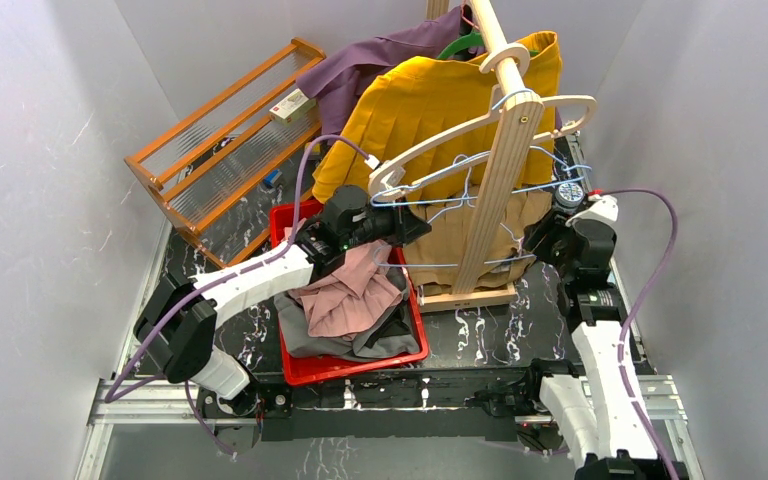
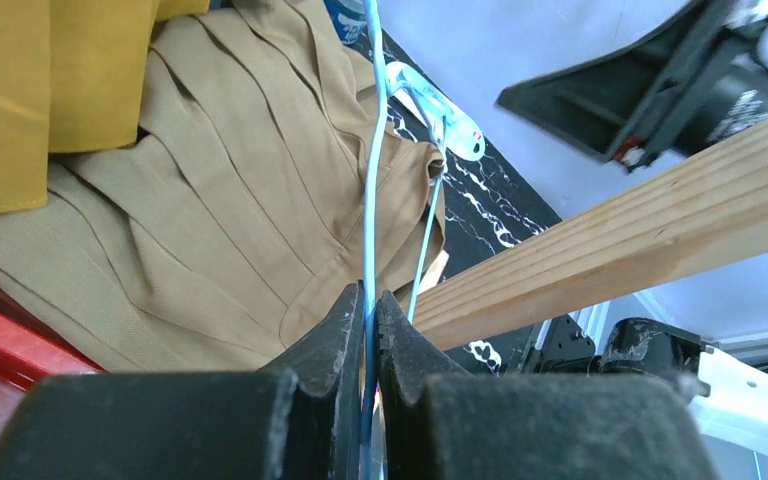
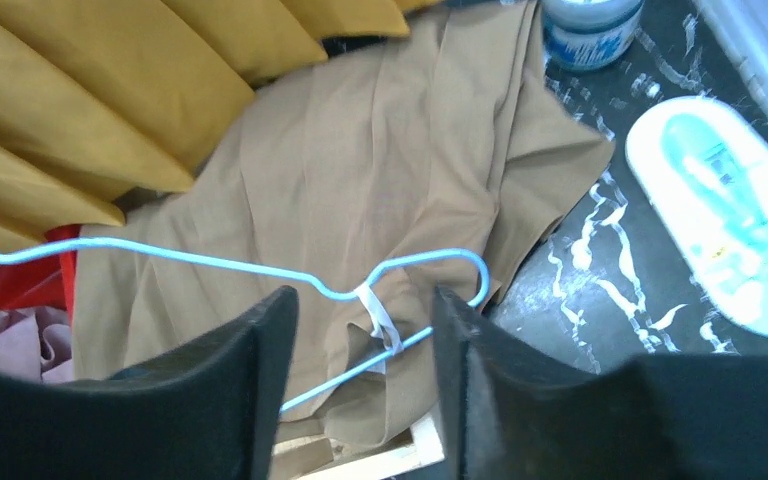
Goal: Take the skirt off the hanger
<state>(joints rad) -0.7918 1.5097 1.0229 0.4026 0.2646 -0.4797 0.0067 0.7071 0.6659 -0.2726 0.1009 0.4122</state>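
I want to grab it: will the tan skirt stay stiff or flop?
The tan pleated cloth skirt probably flops: it lies in soft crumpled folds. It looks thin, so likely light. It might snag on the blue wire hanger.

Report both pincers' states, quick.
Left pincer: closed on the blue wire hanger.
Right pincer: open, holding nothing.
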